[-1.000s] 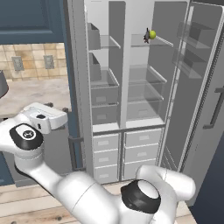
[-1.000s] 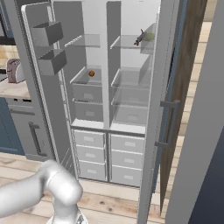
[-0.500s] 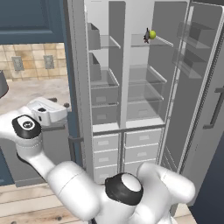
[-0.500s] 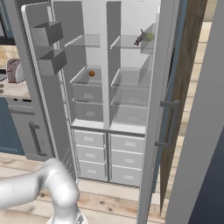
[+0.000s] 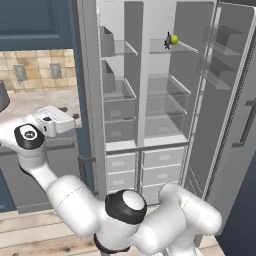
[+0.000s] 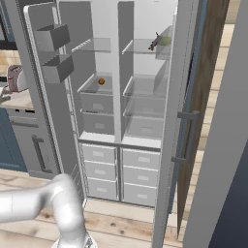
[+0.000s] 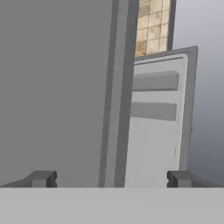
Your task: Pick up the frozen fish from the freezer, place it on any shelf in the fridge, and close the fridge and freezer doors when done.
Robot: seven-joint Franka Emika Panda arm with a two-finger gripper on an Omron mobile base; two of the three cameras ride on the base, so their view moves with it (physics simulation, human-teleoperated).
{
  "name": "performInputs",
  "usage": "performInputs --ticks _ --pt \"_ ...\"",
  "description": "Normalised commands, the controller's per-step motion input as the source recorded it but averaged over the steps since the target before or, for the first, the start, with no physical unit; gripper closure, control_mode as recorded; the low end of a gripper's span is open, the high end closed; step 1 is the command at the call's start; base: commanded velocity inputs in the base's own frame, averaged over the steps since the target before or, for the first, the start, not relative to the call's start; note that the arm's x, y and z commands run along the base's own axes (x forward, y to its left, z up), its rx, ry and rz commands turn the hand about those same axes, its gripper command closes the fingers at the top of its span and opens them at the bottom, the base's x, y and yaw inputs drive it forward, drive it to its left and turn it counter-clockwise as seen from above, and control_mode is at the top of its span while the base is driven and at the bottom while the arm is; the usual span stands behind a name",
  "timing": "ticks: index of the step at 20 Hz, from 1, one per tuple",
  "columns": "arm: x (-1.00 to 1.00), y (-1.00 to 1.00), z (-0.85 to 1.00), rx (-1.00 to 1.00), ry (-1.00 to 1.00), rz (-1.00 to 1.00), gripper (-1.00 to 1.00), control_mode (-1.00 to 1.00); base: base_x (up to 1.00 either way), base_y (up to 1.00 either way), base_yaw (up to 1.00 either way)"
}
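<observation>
The frozen fish (image 5: 167, 41) lies on a high glass shelf (image 5: 182, 46) of the open grey unit, touching or just beside a yellow-green ball (image 5: 174, 38); it looks dark and small, so its outline is hard to read. The gripper (image 7: 111, 178) stands wide apart and empty, facing a grey door (image 7: 52, 92) edge-on. The white arm (image 5: 75, 200) bends left toward the tiled counter (image 5: 35, 100), over a wooden floor (image 6: 135, 223).

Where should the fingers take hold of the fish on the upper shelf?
Probably at the middle of the fish, coming from the open front. It is thin and long, lying on the glass shelf with the yellow-green ball close beside it.
</observation>
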Motion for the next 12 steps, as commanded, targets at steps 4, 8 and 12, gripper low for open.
performInputs --ticks 4,8,12 --pt "0.38 -0.11 0.0 0.0 0.0 -0.1 -1.0 -1.0 0.0 0.0 0.0" --pt "0.29 -0.14 -0.01 0.0 0.0 -0.07 -1.0 -1.0 0.0 0.0 0.0" --pt "0.15 -0.26 0.0 0.0 0.0 -0.03 -1.0 -1.0 0.0 0.0 0.0"
